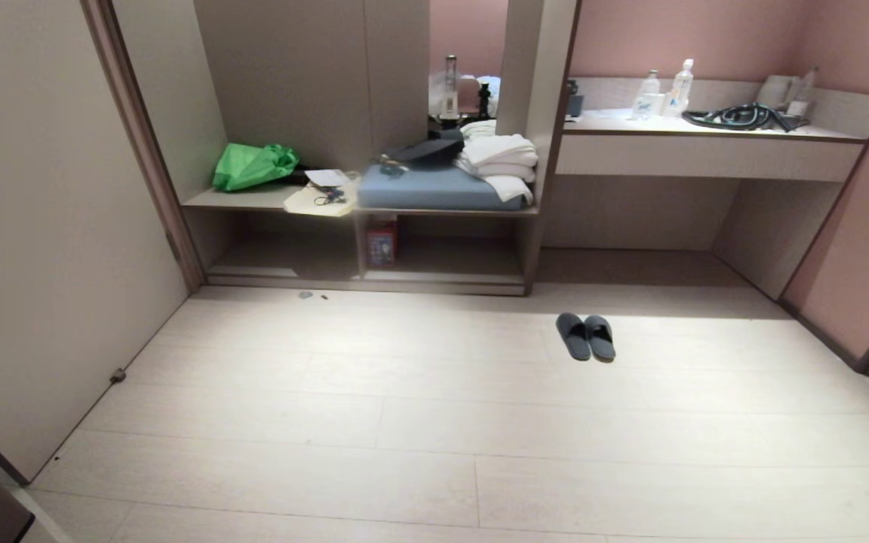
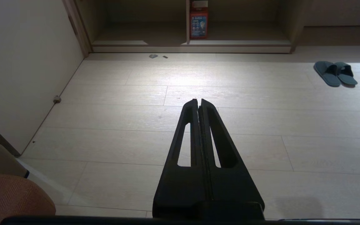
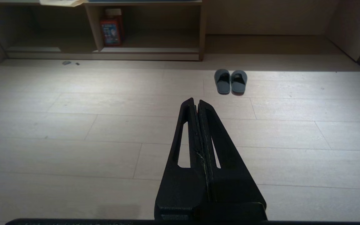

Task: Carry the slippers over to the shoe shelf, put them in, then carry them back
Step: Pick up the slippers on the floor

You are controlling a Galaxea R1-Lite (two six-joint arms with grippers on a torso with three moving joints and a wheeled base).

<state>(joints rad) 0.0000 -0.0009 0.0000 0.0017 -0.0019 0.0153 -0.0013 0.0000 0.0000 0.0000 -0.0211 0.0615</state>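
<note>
Slippers (image 3: pixel 230 81) side by side on floor, well ahead of closed right tool (image 3: pixel 196 103).

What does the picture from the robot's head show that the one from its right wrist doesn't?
Only the head view shows the green bag, folded white towels and the counter with water bottles. Only the right wrist view shows the right gripper, jaws shut, above the bare floor. Both show the slippers side by side on the floor and the shoe shelf with a red box.

Head view high, facing shelf (image 1: pixel 374 283); both wrist views low, forward, sharing slippers (image 1: pixel 585 336) and floor (image 1: pixel 434 422).
</note>
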